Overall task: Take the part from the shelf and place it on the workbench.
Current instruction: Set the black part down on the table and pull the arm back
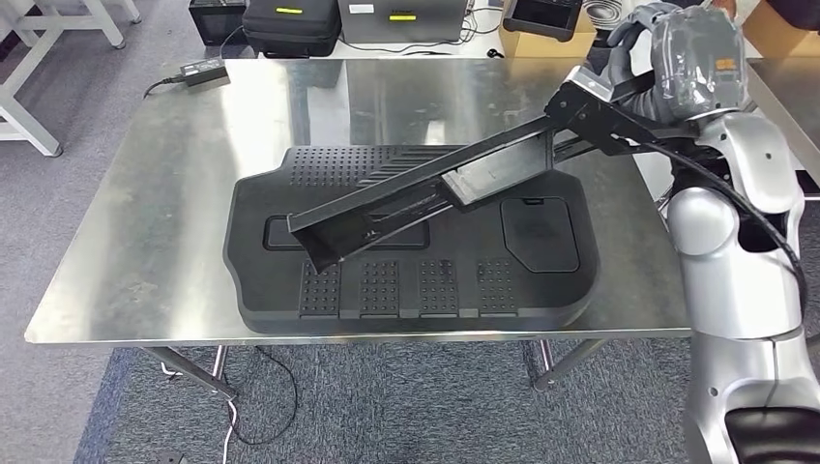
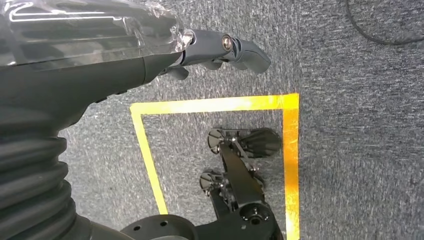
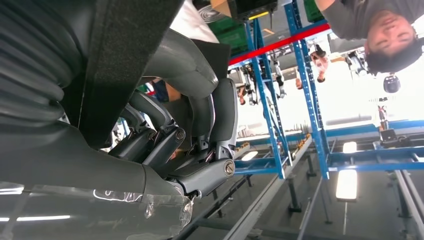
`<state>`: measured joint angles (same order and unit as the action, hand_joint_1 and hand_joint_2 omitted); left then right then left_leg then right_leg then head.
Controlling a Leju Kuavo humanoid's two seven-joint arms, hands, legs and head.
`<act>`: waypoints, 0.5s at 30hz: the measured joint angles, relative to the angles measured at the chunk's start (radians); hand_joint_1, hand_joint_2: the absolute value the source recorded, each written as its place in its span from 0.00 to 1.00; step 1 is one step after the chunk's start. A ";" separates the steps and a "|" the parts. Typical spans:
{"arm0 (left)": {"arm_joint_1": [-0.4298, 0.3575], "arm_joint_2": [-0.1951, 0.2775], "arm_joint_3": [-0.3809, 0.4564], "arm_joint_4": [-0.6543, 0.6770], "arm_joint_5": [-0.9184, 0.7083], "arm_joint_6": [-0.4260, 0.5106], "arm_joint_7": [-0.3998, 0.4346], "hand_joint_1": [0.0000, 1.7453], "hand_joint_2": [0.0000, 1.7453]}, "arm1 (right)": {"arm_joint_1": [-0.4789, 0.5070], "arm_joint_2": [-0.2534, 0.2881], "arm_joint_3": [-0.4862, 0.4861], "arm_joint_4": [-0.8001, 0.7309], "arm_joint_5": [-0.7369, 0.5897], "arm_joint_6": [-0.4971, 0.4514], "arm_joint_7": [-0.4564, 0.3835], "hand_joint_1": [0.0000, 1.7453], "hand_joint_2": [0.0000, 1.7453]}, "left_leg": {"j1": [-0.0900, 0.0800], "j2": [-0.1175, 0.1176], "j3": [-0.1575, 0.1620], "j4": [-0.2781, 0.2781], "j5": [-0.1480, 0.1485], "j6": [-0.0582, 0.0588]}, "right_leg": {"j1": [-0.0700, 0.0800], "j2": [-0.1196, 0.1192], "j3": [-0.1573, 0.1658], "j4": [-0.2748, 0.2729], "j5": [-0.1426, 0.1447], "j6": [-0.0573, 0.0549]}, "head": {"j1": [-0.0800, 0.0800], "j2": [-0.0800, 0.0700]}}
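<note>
A long black rail-shaped part (image 1: 435,188) slants over the steel workbench (image 1: 145,193). Its low end touches the black moulded tray (image 1: 406,290) near the tray's left-middle, and its high end rises to the right. My right hand (image 1: 682,63) grips that high end above the bench's far right corner. In the right wrist view the fingers (image 3: 200,125) curl around the dark part (image 3: 120,60). My left hand (image 2: 220,47) hangs over the grey carpet with its fingers slightly bent and nothing in it.
A black power adapter (image 1: 203,70) lies at the bench's far left. Black cases (image 1: 290,24) and a cardboard box (image 1: 546,39) stand behind the bench. A person (image 3: 380,25) and blue shelving (image 3: 270,90) appear in the right wrist view. Yellow floor tape (image 2: 215,105) marks the carpet.
</note>
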<state>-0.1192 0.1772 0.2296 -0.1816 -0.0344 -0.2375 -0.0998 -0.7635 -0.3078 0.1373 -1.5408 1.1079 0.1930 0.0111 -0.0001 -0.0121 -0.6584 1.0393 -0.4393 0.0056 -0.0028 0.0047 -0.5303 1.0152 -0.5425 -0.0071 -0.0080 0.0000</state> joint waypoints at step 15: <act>-0.004 0.000 0.002 0.000 -0.011 0.008 0.004 0.00 1.00 | -0.008 0.037 0.004 0.014 0.000 -0.015 -0.024 1.00 1.00 | 0.000 0.000 0.011 -0.002 -0.003 0.005 | 0.001 -0.001 0.015 -0.013 -0.003 0.010 | 0.012 0.000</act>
<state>-0.1228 0.1770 0.2316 -0.1816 -0.0456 -0.2299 -0.0959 -0.7715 -0.2707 0.1412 -1.5265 1.1083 0.1782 -0.0131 -0.0005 -0.0121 -0.6476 1.0371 -0.4427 0.0107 -0.0019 0.0042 -0.5156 1.0025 -0.5454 0.0033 0.0044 0.0000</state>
